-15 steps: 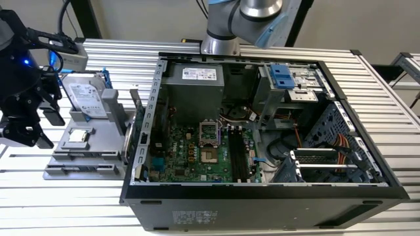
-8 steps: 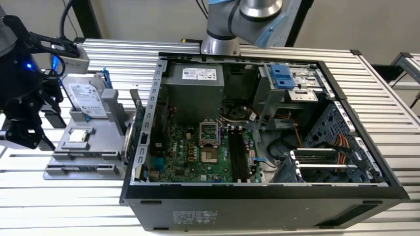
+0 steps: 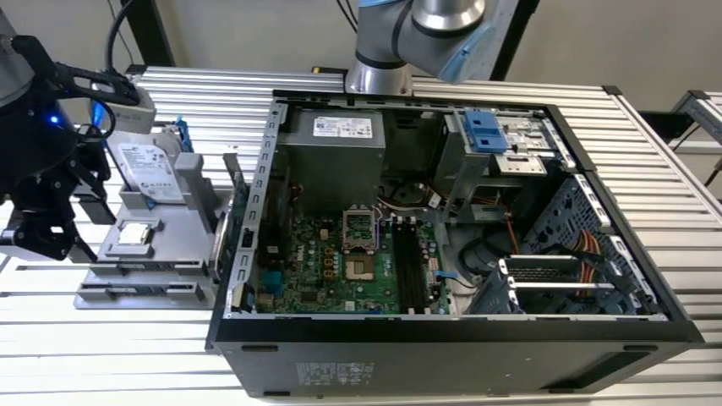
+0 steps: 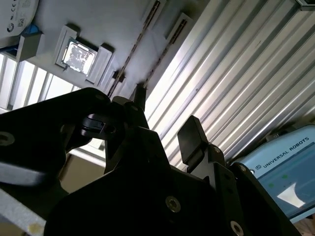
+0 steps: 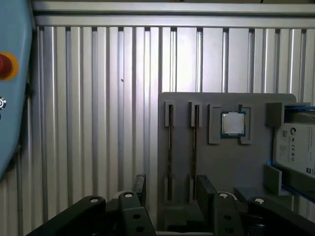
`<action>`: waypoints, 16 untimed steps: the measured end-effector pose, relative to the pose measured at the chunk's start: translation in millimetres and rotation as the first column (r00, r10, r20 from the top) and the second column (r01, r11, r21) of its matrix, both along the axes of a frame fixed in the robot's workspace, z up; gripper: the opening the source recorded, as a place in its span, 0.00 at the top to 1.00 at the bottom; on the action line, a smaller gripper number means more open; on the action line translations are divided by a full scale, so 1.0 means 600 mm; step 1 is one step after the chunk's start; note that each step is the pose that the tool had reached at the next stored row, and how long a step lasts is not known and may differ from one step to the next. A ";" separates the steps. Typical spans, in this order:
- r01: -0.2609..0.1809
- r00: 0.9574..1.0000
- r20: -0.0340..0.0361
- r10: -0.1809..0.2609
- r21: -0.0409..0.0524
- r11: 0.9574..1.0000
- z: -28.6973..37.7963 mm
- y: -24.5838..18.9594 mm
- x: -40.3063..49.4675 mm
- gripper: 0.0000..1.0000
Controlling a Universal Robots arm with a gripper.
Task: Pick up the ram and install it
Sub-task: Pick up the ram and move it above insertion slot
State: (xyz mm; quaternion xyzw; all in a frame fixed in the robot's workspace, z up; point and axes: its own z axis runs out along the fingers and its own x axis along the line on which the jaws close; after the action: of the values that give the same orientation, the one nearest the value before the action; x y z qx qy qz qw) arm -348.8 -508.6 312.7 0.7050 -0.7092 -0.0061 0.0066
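Observation:
On a grey holder tray (image 3: 113,296) at the exterior view's left, two narrow slots each hold a thin dark strip seen edge-on. These look like the ram (image 5: 170,142) (image 4: 129,58), with a second stick (image 5: 194,142) beside it. My gripper (image 3: 51,241) (image 5: 172,189) (image 4: 166,118) hangs above the tray's end, clear of the sticks. It is open, with nothing between its black fingers (image 5: 140,187). The open computer case (image 3: 243,254) lies in the middle of the table. The motherboard's long black memory slots (image 3: 412,271) sit beside the processor socket (image 3: 361,227).
The tray also carries a small square silver processor (image 3: 135,233) (image 5: 232,123) and a silver hard drive in a blue frame (image 3: 149,169) (image 5: 298,147). Ribbed metal table (image 3: 699,211) surrounds everything. The arm's base (image 3: 378,76) stands behind the case. A blue pendant with a red button (image 5: 4,66) lies nearby.

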 end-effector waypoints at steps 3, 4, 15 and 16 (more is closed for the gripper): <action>0.000 1.000 0.000 0.000 -0.003 1.000 -0.004 0.0000 0.000 0.00; 0.000 1.000 0.000 0.000 -0.004 1.000 -0.005 0.0000 0.000 0.00; 0.000 1.000 0.000 0.000 -0.016 1.000 -0.017 0.0016 0.000 0.00; 0.000 1.000 0.000 0.000 -0.017 1.000 -0.018 0.0016 0.000 0.00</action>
State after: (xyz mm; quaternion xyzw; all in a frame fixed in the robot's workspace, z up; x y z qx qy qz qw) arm -348.8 -507.7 301.7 0.7049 -0.7092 -0.0002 0.0125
